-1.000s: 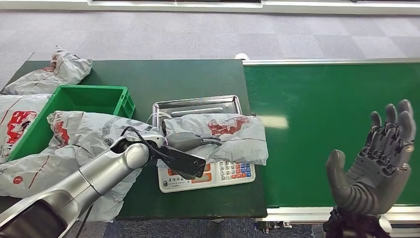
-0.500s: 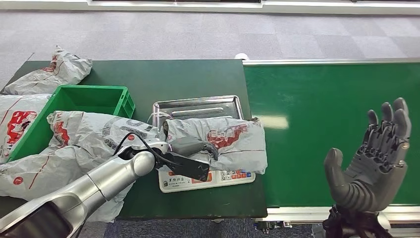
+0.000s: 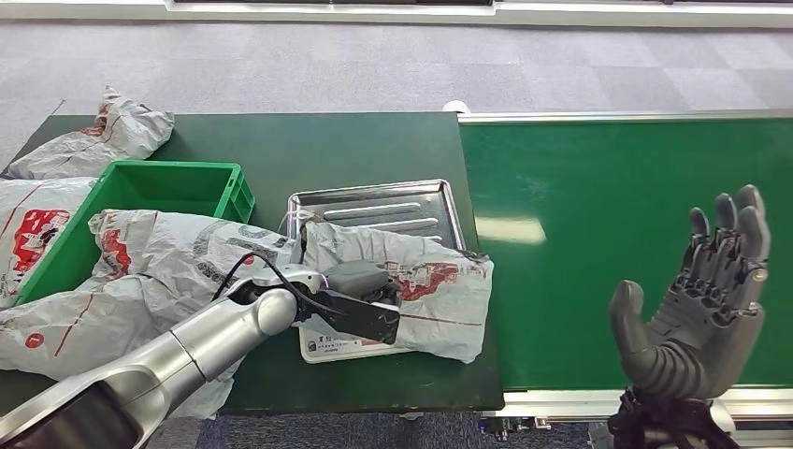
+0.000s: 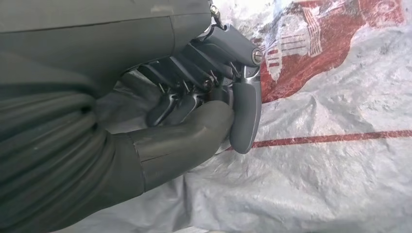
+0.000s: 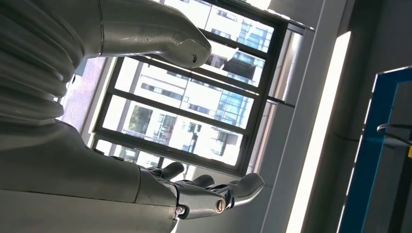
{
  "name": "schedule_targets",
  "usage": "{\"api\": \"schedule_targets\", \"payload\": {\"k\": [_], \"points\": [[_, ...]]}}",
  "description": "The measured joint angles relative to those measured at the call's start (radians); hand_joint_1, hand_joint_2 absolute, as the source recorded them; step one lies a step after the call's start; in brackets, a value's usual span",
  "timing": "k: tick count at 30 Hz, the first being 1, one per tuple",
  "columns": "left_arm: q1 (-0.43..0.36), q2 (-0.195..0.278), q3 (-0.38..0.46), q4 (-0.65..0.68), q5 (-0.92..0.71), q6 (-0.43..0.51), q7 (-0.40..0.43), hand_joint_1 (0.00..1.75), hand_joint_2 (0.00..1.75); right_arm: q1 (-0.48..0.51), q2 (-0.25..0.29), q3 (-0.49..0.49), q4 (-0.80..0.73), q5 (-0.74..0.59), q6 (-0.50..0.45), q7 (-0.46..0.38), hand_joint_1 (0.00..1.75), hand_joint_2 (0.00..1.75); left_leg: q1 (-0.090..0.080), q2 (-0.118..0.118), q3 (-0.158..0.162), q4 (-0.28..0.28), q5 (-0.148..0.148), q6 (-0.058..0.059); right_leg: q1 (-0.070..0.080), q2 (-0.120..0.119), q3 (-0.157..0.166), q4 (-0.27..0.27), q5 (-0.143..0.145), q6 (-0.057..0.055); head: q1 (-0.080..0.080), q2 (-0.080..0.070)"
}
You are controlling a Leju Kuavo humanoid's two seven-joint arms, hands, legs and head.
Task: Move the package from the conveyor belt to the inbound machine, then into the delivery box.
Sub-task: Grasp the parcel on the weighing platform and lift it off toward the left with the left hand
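In the head view, our left hand [image 3: 360, 281] at lower centre grips the bag [image 3: 411, 281], which lies across the scale [image 3: 323, 348] and the tray [image 3: 374, 201]. The green box [image 3: 140, 187] waits at upper left, looking empty, with other bags [image 3: 159, 253] around it. We judge letting go now wise, so the bag stays on the scale. Our right hand [image 3: 697, 313] hangs spread and empty over the belt [image 3: 608, 187].

In the left wrist view, the fingers [image 4: 245, 114] and thumb pinch a fold of film.

In the right wrist view, the hand [image 5: 204, 191] lies open against windows.

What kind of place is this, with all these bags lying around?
Probably a parcel sorting station or a mock-up of one: a green conveyor belt, a weighing scale under a grey courier package, and a green crate.
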Motion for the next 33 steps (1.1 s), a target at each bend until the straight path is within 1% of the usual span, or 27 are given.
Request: {"api": "schedule_targets", "payload": {"k": [3, 6, 7, 10, 11, 14, 17, 21, 23, 25, 28, 33], "points": [[0.01, 0.007, 0.024, -0.004, 0.003, 0.035, 0.003, 1.75, 1.75, 0.002, 0.0, 0.003, 0.0, 0.009, 0.0, 0.004, 0.0, 1.75, 0.0, 0.0, 0.0, 0.0, 0.0, 0.0, 0.0, 0.0, 0.0, 0.0, 0.0, 0.0, 0.0, 0.0], [0.017, 0.028, 0.069, -0.03, 0.013, 0.055, 0.009, 1.75, 1.75, 0.009, 0.0, 0.003, -0.002, 0.014, 0.006, 0.004, 0.0, 1.75, 0.0, 0.0, 0.0, 0.0, 0.0, 0.0, 0.0, 0.0, -0.001, 0.0, 0.0, 0.0, 0.0, 0.0], [0.017, 0.036, 0.087, -0.042, 0.018, 0.057, 0.014, 1.42, 1.75, 0.013, 0.0, 0.003, -0.003, 0.016, 0.01, 0.004, 0.0, 1.75, 0.0, 0.0, 0.0, 0.0, 0.0, 0.0, 0.0, 0.0, -0.001, 0.001, 0.0, 0.0, 0.0, 0.0], [0.017, 0.056, 0.135, -0.069, 0.031, 0.056, 0.029, 0.11, 1.75, 0.021, 0.003, 0.003, -0.011, 0.024, 0.017, 0.008, 0.0, 1.75, 0.0, 0.0, 0.0, 0.0, 0.0, 0.0, 0.0, 0.0, -0.001, 0.001, 0.0, 0.0, 0.0, 0.0], [0.017, 0.059, 0.148, -0.075, 0.032, 0.056, 0.034, 0.0, 1.31, 0.022, 0.005, 0.003, -0.014, 0.029, 0.019, 0.011, 0.0, 1.75, 0.0, 0.0, 0.0, 0.0, 0.0, 0.0, 0.0, 0.0, -0.001, 0.001, 0.0, 0.0, 0.0, 0.0], [0.021, 0.065, 0.175, -0.087, 0.01, 0.067, 0.048, 0.0, 0.0, 0.03, 0.009, 0.003, -0.023, 0.042, 0.024, 0.019, 0.0, 1.75, 0.0, 0.0, 0.0, 0.0, 0.0, 0.0, 0.0, 0.0, -0.001, 0.001, 0.0, 0.0, 0.0, 0.0], [0.027, 0.071, 0.182, -0.099, -0.074, 0.117, 0.059, 0.0, 0.0, 0.036, 0.013, 0.003, -0.026, 0.049, 0.033, 0.022, 0.0, 1.75, 0.0, 0.0, 0.0, 0.0, 0.0, 0.0, 0.0, 0.0, -0.001, 0.001, 0.0, 0.0, 0.0, 0.0], [0.024, 0.086, 0.158, -0.122, -0.341, 0.248, 0.072, 0.0, 0.0, 0.039, 0.021, 0.003, -0.03, 0.057, 0.052, 0.023, 0.0, 1.75, 0.0, 0.0, 0.0, 0.0, 0.0, 0.0, 0.0, 0.0, -0.001, 0.001, 0.0, 0.0, 0.0, 0.0], [0.024, 0.092, 0.136, -0.127, -0.457, 0.285, 0.078, 0.0, 0.0, 0.039, 0.026, 0.003, -0.032, 0.063, 0.063, 0.024, 0.0, 1.75, 0.0, 0.0, 0.0, 0.0, 0.0, 0.0, 0.0, 0.0, -0.001, 0.001, 0.0, 0.0, 0.0, 0.0], [0.028, 0.093, 0.114, -0.125, -0.522, 0.299, 0.081, 0.0, 0.0, 0.038, 0.029, 0.003, -0.032, 0.07, 0.066, 0.025, 0.0, 1.75, 0.0, 0.0, 0.0, 0.0, 0.0, 0.0, 0.0, 0.0, -0.001, 0.001, 0.0, 0.0, 0.0, 0.0], [0.038, 0.093, 0.089, -0.119, -0.554, 0.299, 0.083, 0.0, 0.0, 0.037, 0.032, 0.003, -0.032, 0.074, 0.067, 0.025, 0.0, 1.75, 0.0, 0.0, 0.0, 0.0, 0.0, 0.0, 0.0, 0.0, -0.002, 0.001, 0.0, 0.0, 0.0, 0.0], [0.044, 0.083, 0.056, -0.087, -0.601, 0.241, 0.075, 0.0, 0.0, 0.035, 0.032, 0.003, -0.031, 0.072, 0.071, 0.025, 0.0, 1.75, 0.0, 0.0, -0.001, 0.0, 0.0, 0.0, 0.0, 0.0, -0.002, 0.001, 0.0, 0.0, 0.0, 0.0]]}}
